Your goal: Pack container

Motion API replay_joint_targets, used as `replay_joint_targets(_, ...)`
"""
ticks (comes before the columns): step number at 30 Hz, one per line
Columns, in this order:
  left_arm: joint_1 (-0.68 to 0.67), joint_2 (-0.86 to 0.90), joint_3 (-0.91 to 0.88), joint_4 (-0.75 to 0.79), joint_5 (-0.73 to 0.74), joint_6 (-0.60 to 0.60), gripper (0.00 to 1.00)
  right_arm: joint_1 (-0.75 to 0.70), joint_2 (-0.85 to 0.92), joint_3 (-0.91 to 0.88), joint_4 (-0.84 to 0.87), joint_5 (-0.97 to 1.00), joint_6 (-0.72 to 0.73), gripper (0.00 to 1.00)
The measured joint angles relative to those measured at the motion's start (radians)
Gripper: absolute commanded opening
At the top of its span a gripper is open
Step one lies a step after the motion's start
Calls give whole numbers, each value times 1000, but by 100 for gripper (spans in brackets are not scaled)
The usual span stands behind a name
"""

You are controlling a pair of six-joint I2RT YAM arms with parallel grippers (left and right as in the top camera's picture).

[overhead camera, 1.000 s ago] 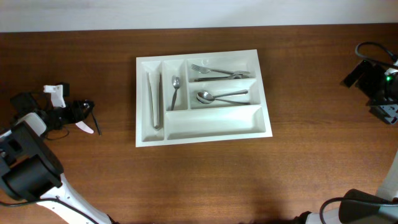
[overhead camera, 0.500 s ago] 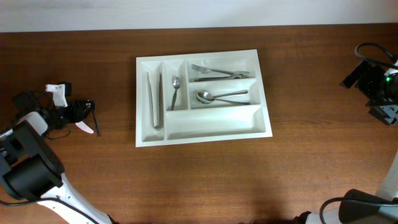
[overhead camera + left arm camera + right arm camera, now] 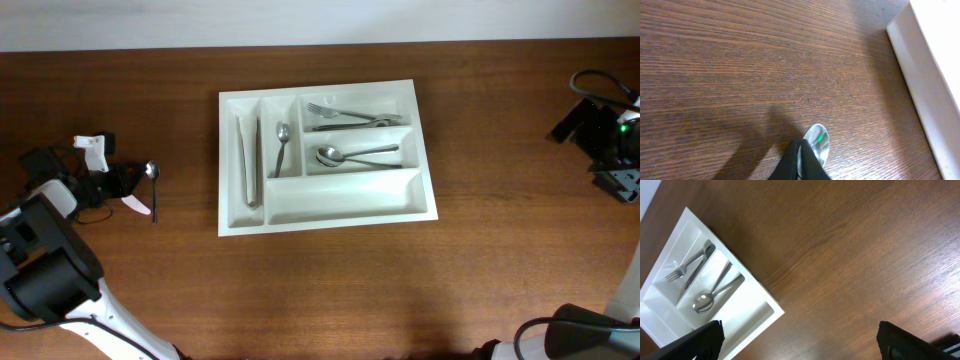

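The brown wooden worktop (image 3: 320,290) carries the large white rectangular plastic cutlery tray (image 3: 340,197) at its middle. The left arm reaches low, well left of the tray, its end effector (image 3: 801,159) clenched on nothing beside a small silver metal spoon (image 3: 818,140). The right arm sits far right, its end effector (image 3: 800,332) spread wide and holding nothing.

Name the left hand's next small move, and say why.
Probably open a little. The left hand looks shut on nothing just beside the spoon's bowl, which sits low at the table, well left of the container. Opening it first should make room for the spoon between the fingers before any carry across.
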Motion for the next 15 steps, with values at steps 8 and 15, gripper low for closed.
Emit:
replay_joint_targets(8,0,0,0,-6,0,-1,20,0,0,0,0,0,0,99)
replay_joint_targets(15,0,0,0,-67,-1,32,33,0,0,0,0,0,0,99)
